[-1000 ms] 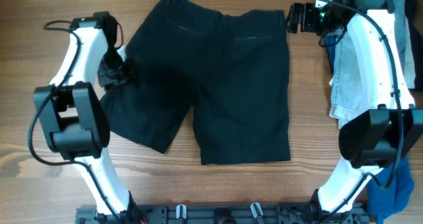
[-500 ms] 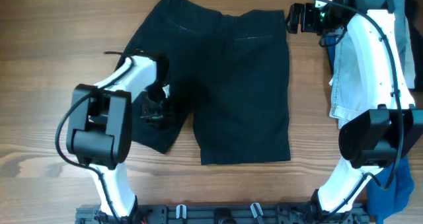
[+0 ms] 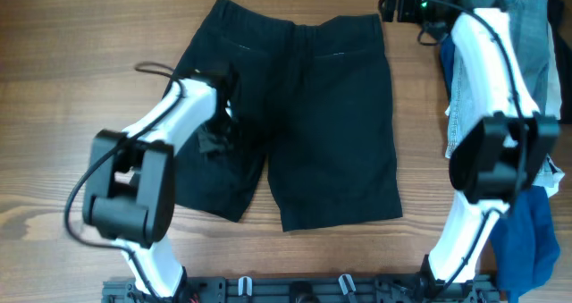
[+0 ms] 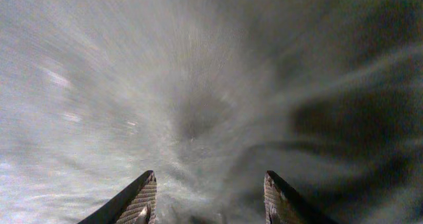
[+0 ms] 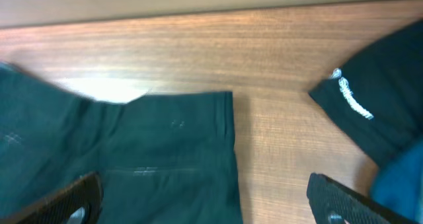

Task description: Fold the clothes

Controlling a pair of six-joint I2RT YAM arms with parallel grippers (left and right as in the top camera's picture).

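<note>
The only writing near me is a white print on a small black piece (image 5: 370,118), ahead and to the right of my right fingers (image 5: 334,201); it is too blurred to read. I see no label on the black shorts (image 3: 313,115).

My right gripper (image 5: 208,207) is spread wide and holds nothing. The shorts' waistband corner lies just ahead, between the two fingers, with its side edge running back toward me. To the right of that edge is bare wooden table (image 5: 277,151), up to the printed piece and a blue cloth (image 5: 403,178).

My left gripper (image 4: 211,204) is also parted, with nothing between the fingers (image 4: 139,201). It hangs over the shorts' leg, where dark fabric fills that smeared view. From overhead, the jeans (image 3: 460,97) lie beside my right arm.
</note>
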